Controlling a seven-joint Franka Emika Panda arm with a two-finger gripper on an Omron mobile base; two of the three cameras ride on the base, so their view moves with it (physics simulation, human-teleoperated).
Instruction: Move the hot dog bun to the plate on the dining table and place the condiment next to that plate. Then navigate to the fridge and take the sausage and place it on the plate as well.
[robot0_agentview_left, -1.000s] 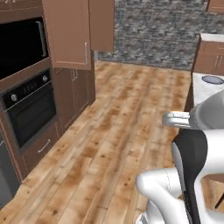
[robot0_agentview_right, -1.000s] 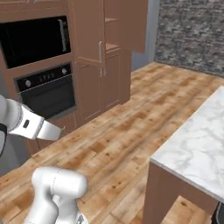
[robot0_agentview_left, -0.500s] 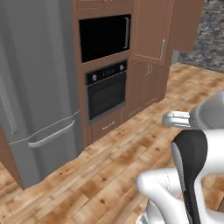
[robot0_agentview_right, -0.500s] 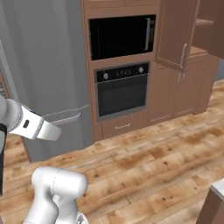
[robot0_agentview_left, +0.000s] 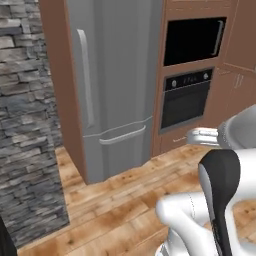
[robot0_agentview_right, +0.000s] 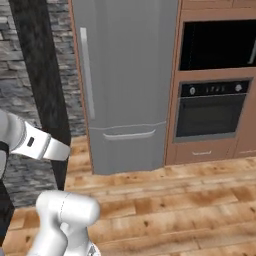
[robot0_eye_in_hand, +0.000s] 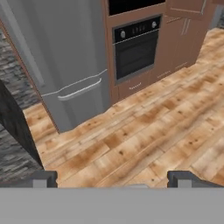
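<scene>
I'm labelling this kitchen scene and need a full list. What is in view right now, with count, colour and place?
fridge: one, grey metallic, doors shut, between the stone wall and the oven column; long upright handle, a horizontal handle on the lower drawer.
microwave: one, black, built in above the oven.
oven: one, black, in the brown wood column right of the fridge.
cabinets: brown wood, right of the oven.
stone wall: grey, left of the fridge.
floor: light wood planks, in front of the appliances.
claw: one, dark fingertips spread wide, open, holding nothing, over the floor.
</scene>
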